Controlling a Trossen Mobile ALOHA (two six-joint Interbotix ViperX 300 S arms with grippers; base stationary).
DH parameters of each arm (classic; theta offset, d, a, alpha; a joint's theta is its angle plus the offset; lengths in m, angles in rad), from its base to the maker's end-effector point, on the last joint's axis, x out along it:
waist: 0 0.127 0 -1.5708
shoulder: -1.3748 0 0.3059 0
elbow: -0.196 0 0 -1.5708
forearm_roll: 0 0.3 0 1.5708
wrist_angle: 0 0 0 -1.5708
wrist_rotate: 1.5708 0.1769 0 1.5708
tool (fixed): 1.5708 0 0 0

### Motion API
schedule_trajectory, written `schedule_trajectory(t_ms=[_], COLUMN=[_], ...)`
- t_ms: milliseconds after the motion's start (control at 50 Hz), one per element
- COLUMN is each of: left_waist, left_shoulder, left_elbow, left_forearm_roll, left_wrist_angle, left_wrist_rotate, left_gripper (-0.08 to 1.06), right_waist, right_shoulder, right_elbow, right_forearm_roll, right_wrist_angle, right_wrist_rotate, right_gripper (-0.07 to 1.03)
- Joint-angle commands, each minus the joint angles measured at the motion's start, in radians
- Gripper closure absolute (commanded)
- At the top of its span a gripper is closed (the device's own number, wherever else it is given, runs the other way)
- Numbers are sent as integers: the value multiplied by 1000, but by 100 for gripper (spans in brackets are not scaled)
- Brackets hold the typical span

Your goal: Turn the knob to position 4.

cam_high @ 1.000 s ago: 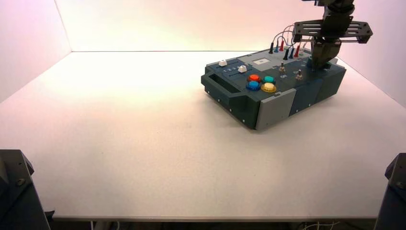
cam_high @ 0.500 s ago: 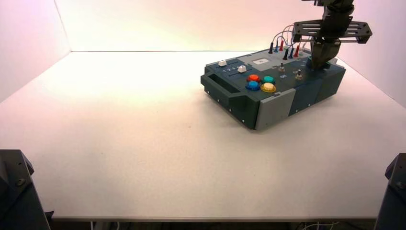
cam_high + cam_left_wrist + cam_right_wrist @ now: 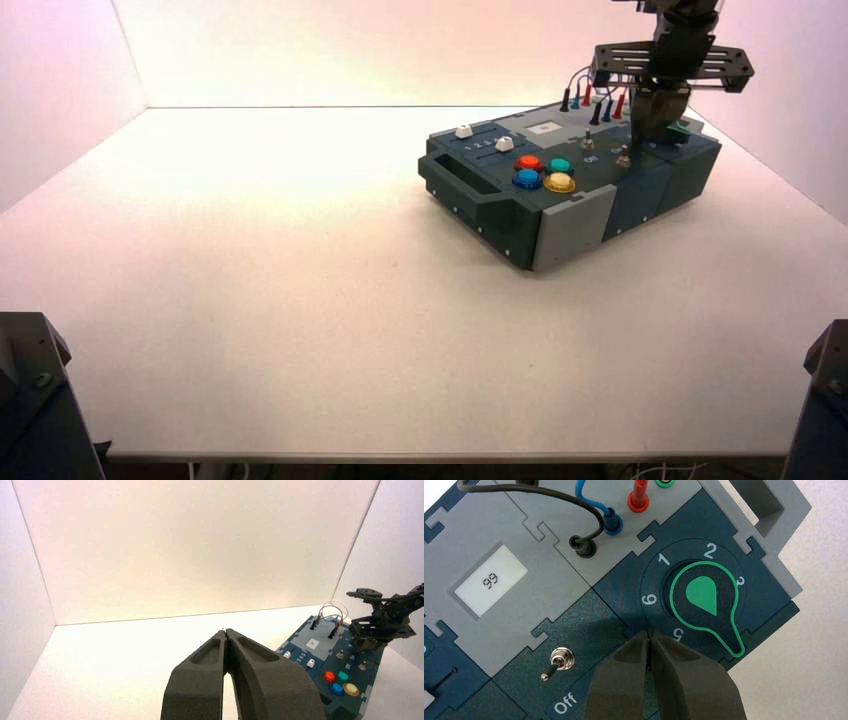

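Observation:
The knob (image 3: pixel 706 602) is a green teardrop on a dial numbered 1, 2, 3, 5 and 6. Its pointer lies over the gap between 3 and 5, at the box's corner. My right gripper (image 3: pixel 650 633) is shut with nothing held, its tips just beside the 5 and off the knob. From above, the right gripper (image 3: pixel 655 128) hangs over the far right of the box (image 3: pixel 570 215), with the knob (image 3: pixel 680 128) showing green just to its right. My left gripper (image 3: pixel 227 631) is shut and empty, parked far back from the box.
A metal toggle switch (image 3: pixel 559 660) stands near the word "Off", beside a small display (image 3: pixel 490 582) reading 99. Plugged wires (image 3: pixel 594 517) run along the box's far edge. Coloured buttons (image 3: pixel 545 172) and white sliders (image 3: pixel 484 137) sit on the box's left half.
My right gripper has moved a little to the left off the knob, and the green knob now shows beside it.

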Motion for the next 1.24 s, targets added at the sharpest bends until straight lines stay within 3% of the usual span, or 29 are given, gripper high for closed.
schedule_trajectory(t_ms=[20, 520, 660, 760, 1240], left_waist=[6, 6, 6, 6, 6], left_shoulder=[8, 15, 17, 21, 44], left_elbow=[-14, -11, -11, -11, -9], left_forearm_roll=[2, 2, 2, 3, 3], left_wrist_angle=[-12, -11, -11, -6, -3], left_wrist_rotate=[0, 0, 2, 2, 2], left_gripper=[101, 101, 101, 101, 101], right_waist=[37, 135, 138, 140, 140], right_shoulder=[-12, -160, -201, -210, -282], right_elbow=[-2, -67, -48, -31, 77], right_forearm_roll=[14, 6, 3, 3, -2], right_wrist_angle=[5, -12, -46, -64, -138], right_wrist_rotate=[0, -32, -43, -74, -98], right_gripper=[98, 98, 98, 98, 98])
